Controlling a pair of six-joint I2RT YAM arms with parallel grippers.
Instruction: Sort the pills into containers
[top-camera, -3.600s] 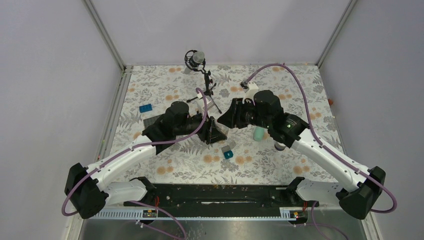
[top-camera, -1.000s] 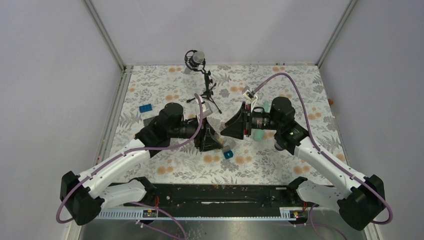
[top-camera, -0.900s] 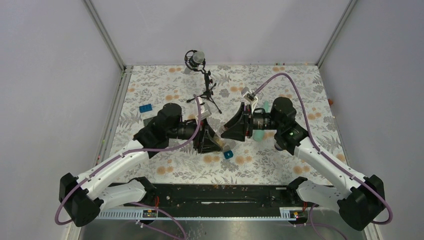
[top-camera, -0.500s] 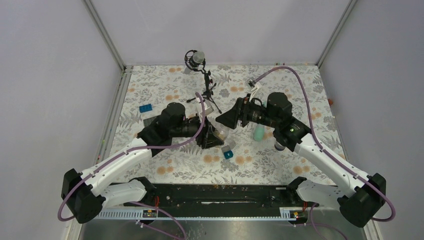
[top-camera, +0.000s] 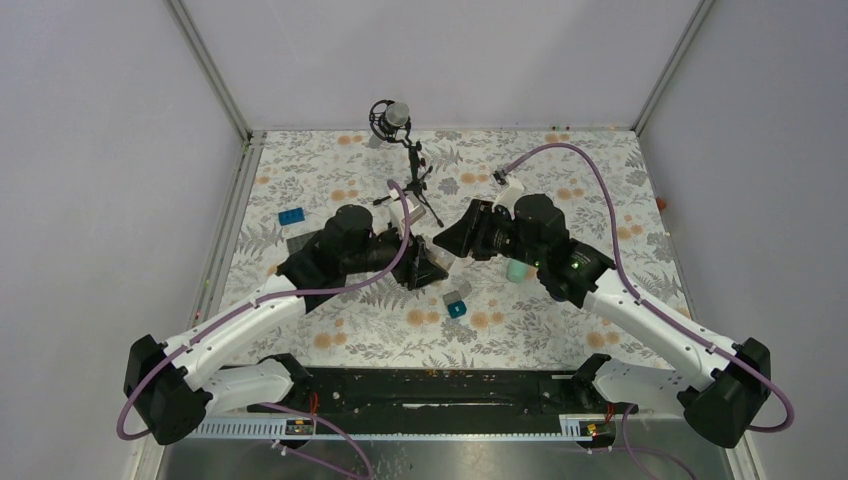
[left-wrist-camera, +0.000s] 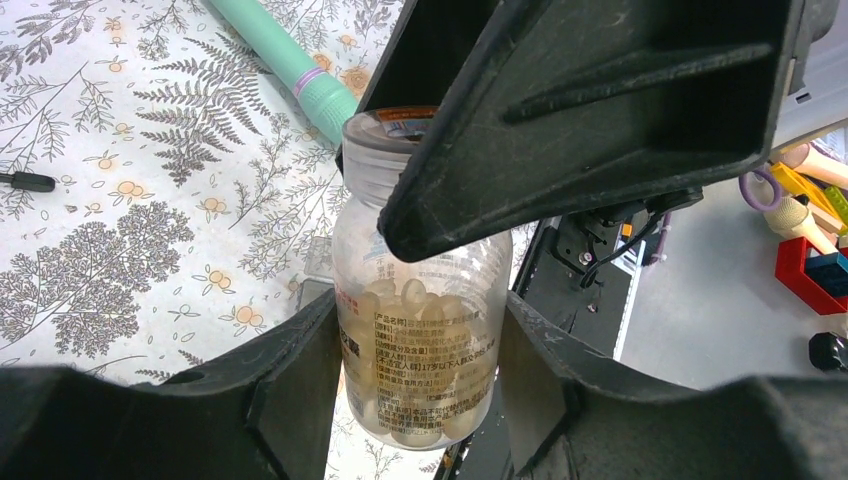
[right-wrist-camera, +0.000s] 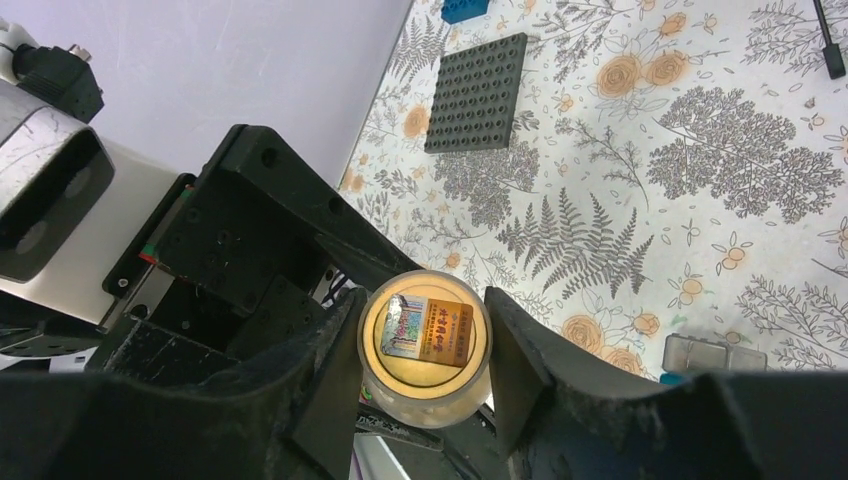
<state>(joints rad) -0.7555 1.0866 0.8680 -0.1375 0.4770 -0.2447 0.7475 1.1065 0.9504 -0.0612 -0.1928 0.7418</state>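
Note:
My left gripper (left-wrist-camera: 420, 335) is shut on the body of a small clear jar (left-wrist-camera: 425, 270), held off the table. The jar is filled with pale amber pills (left-wrist-camera: 415, 310). My right gripper (right-wrist-camera: 425, 355) comes in end-on from the other side and is shut on the jar's round lid (right-wrist-camera: 425, 330), which has an orange label. In the top view the two grippers (top-camera: 425, 268) (top-camera: 445, 240) meet tip to tip and partly hide the jar. The mint-green tube lies on the cloth, with a small clear box and a teal cube (top-camera: 457, 309) nearby.
A dark studded plate (right-wrist-camera: 478, 95) and a blue brick (top-camera: 292, 216) lie to the left. A microphone on a black tripod (top-camera: 400, 150) stands behind the grippers. The clear box sits below my grippers.
My right gripper opened off the lid, turned at the wrist and closed on the lid again. My left gripper kept hold of the jar and stayed about where it was.

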